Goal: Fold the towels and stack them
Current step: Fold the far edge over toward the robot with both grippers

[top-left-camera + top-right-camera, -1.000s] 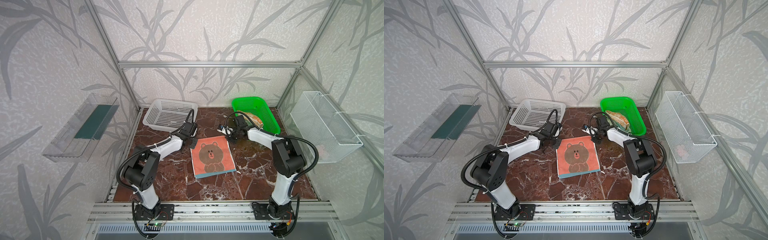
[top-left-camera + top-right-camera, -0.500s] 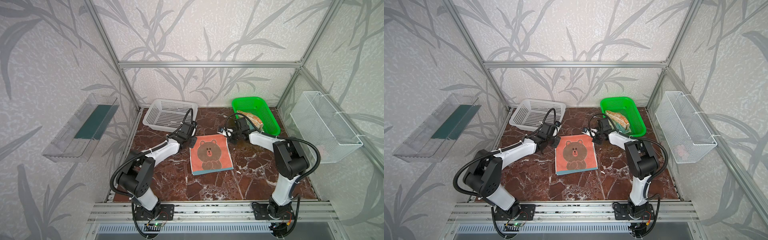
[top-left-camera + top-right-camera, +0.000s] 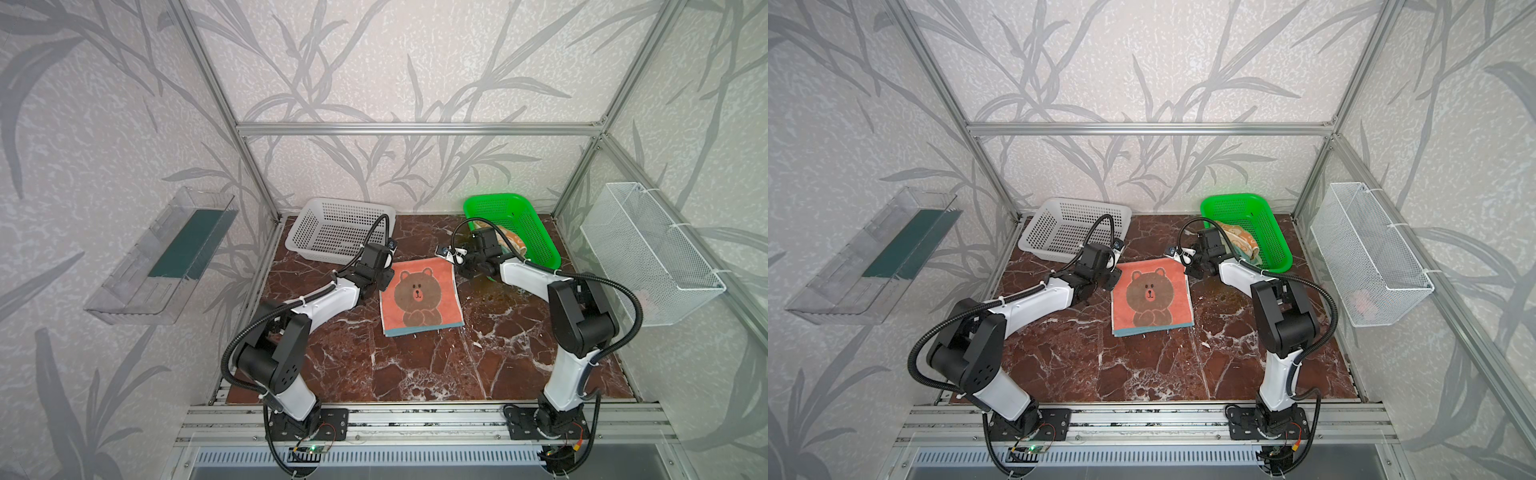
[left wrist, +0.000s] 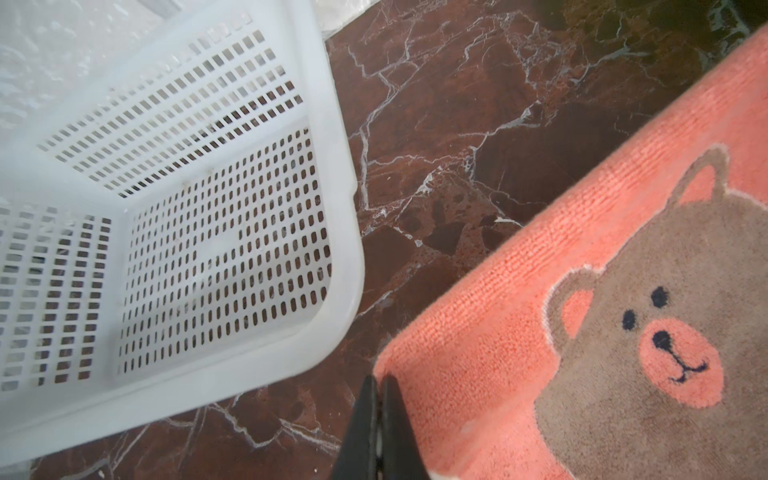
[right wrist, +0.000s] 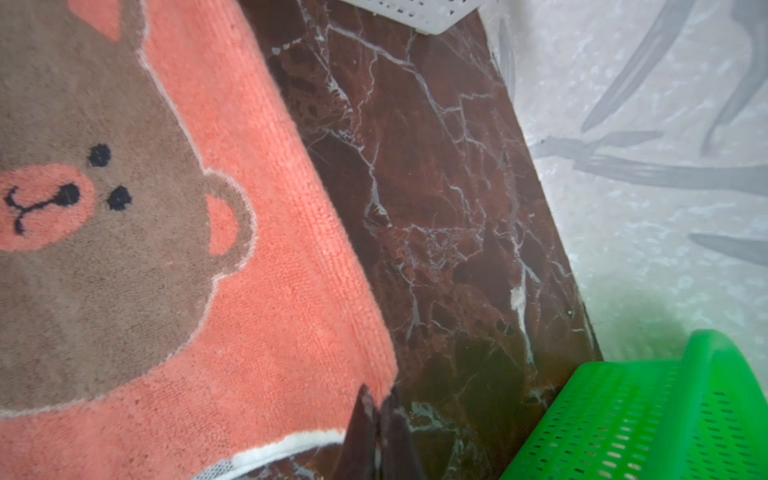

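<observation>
Both the left end effector [image 4: 379, 380] and right end effector [image 5: 378, 395] remain clenched on far corners of the bear towel [image 3: 419, 297], which has slid rearward on the table [image 3: 415, 365] and has its far edge raised, apparently ready for folding.

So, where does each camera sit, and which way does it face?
Both top views: high in front, facing down at the table; both arms show.
Left wrist: behind the left gripper, tips showing; faces white basket, bear towel.
Right wrist: behind the right gripper, tips showing; faces that towel, green basket.
Shared: all show the towel.
</observation>
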{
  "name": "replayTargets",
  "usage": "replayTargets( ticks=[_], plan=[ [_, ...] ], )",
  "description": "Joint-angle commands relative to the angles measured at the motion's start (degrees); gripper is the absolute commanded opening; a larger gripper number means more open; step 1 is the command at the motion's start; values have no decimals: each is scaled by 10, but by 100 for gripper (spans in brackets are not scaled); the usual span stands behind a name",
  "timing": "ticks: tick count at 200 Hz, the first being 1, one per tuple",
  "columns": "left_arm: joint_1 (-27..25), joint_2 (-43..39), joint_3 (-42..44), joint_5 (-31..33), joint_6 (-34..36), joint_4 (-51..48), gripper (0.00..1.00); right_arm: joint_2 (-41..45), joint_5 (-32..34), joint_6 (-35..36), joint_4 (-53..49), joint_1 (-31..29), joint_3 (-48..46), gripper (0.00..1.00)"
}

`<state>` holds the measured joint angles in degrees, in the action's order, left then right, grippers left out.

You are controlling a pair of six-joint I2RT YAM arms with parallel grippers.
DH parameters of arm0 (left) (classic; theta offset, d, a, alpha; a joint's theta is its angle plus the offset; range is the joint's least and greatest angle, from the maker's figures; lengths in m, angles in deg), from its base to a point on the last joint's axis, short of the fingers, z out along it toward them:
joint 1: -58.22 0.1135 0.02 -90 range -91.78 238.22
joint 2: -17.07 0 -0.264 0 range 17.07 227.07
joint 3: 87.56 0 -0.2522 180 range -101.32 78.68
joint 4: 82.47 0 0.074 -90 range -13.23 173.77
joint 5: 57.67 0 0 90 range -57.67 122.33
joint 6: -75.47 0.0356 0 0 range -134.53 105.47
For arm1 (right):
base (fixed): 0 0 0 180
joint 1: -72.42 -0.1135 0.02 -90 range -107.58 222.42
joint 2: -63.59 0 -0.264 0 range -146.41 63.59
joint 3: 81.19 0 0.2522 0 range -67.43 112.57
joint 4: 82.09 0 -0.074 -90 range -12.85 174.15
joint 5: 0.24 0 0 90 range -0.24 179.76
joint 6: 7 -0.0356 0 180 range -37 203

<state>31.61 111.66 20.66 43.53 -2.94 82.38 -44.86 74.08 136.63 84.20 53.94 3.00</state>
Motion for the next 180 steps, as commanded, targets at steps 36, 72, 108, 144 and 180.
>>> replayTargets(
  ticks=[36, 72, 108, 144, 180],
  plan=[
    [5, 32, -22, 31, 57, 10, 0, -30, -1, 12, 17, 13, 25, 0],
    [3, 5, -5, -2, 37, 3, 0, -15, -11, 35, -4, 18, 5, 0],
    [0, -22, -1, -25, 1, -33, 0, 3, -20, 39, -48, 20, 3, 0],
    [0, -37, -16, -49, -32, -103, 0, 28, -28, 40, -56, 21, -14, 0],
    [0, -40, -17, -76, -48, -137, 0, 61, -31, 44, -58, 22, -40, 0]
  ],
)
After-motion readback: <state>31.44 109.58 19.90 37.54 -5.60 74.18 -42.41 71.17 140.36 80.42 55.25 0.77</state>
